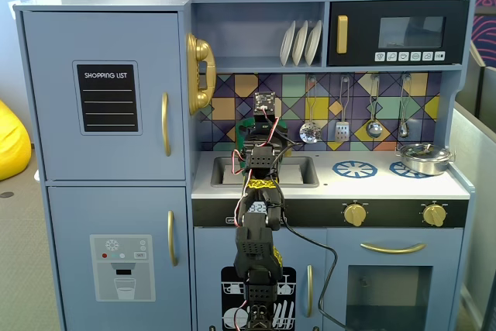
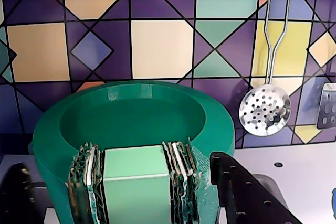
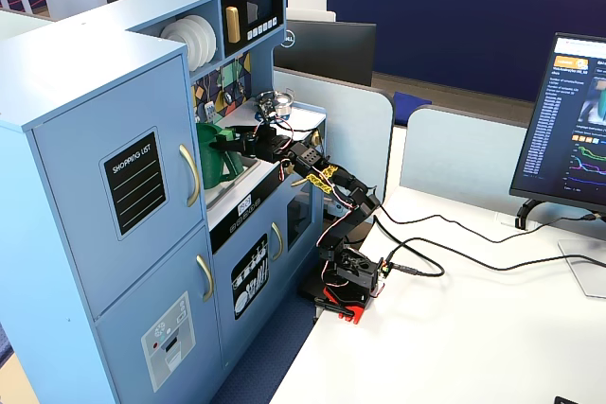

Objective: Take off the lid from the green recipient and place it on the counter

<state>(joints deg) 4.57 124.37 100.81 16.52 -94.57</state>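
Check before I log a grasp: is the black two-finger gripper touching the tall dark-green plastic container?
Cannot tell. In the wrist view the gripper straddles the container; one finger overlaps the wall, gap unclear.
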